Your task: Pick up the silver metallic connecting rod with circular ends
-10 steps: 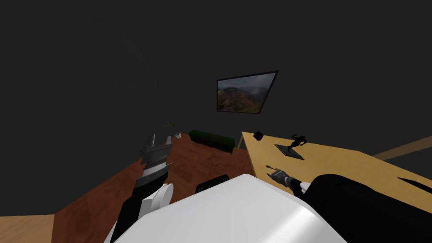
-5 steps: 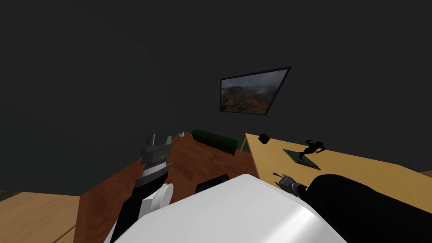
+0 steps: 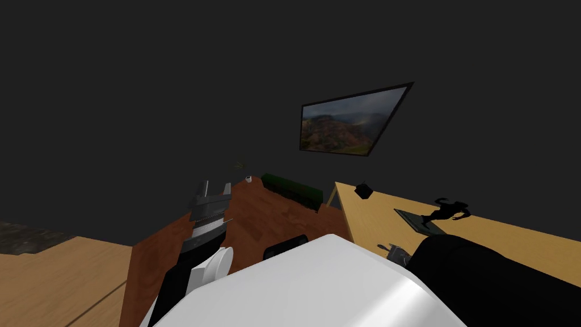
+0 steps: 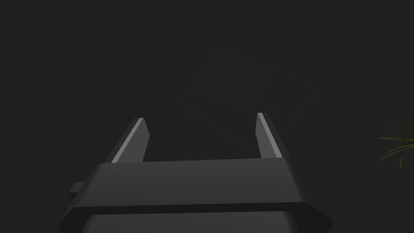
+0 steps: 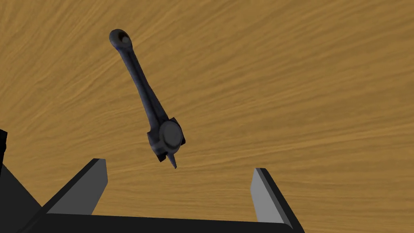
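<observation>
— What could have gone wrong from there?

— A clumsy close, mostly, I'd say. The rod (image 5: 147, 101), which looked dark blue-grey rather than bright silver, lay flat on the wooden table (image 5: 315, 73). Its big round end was just ahead of the right pincer (image 5: 178, 164), roughly in line with the middle of the gap. The shank ran away from the fingers at a slant, with the small ring end farthest off. With that slant, one finger would likely have met the metal first and swung the rod round instead of trapping it.

— Anything else?

— The fat end looked rounded, so thin blades pinching there might have squeezed it out forward. The fingers also had to go down on either side of it, and pushed too low, their tips could have jammed on the table.

— And the pincer itself?

— Spread wide apart, holding nothing and touching nothing. The rod lay beyond the tips, not yet between them.

— The other one?

— The left pincer (image 4: 200, 116) was up in the air, well apart from the right one and the rod. Its fingers were spread too, and empty.
</observation>
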{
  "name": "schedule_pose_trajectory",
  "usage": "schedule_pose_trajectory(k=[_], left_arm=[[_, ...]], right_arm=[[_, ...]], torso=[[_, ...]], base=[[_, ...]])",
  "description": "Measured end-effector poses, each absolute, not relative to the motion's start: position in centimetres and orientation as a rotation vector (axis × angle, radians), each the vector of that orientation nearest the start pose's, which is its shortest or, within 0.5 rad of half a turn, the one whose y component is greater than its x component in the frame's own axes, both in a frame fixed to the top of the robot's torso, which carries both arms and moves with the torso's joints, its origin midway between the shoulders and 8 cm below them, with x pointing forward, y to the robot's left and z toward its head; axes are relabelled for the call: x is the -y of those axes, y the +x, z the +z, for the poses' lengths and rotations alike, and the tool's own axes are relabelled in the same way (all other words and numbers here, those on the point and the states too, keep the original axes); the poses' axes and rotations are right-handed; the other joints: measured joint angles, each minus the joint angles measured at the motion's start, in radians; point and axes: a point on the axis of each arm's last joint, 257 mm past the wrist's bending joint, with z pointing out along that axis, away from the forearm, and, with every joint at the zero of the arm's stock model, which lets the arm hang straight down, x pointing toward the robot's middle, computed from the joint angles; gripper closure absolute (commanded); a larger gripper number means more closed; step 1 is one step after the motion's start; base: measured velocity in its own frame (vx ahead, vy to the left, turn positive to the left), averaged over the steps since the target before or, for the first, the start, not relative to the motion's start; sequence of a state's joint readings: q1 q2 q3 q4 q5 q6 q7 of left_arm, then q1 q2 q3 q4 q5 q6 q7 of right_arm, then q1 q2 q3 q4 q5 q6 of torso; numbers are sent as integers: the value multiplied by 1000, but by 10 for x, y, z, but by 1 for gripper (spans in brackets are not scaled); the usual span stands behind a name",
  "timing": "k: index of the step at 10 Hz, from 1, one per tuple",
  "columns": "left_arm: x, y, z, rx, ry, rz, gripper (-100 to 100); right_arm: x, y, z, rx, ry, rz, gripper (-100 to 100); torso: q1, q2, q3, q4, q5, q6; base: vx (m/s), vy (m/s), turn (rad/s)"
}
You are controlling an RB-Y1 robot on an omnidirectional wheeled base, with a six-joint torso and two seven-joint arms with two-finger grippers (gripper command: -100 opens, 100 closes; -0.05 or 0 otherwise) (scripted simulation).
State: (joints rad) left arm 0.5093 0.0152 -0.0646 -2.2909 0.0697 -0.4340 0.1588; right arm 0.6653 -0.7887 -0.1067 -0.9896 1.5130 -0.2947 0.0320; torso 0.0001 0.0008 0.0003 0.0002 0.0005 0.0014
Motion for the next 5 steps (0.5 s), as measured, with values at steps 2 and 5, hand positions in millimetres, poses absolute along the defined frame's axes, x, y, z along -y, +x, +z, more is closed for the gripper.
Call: schedule_pose_trajectory(k=[2, 5], left_arm=[[-266, 354, 13, -580, -816, -1540, 0], [-266, 354, 13, -580, -816, -1540, 0]], right_arm=[[669, -2, -499, -2825, -530, -626, -100], [674, -26, -502, -2879, -613, -637, -100]], torso=[[-1, 0, 0, 0, 0, 0], [1, 1, 0, 0, 0, 0]], base=[[31, -28, 122], [22, -16, 76]])
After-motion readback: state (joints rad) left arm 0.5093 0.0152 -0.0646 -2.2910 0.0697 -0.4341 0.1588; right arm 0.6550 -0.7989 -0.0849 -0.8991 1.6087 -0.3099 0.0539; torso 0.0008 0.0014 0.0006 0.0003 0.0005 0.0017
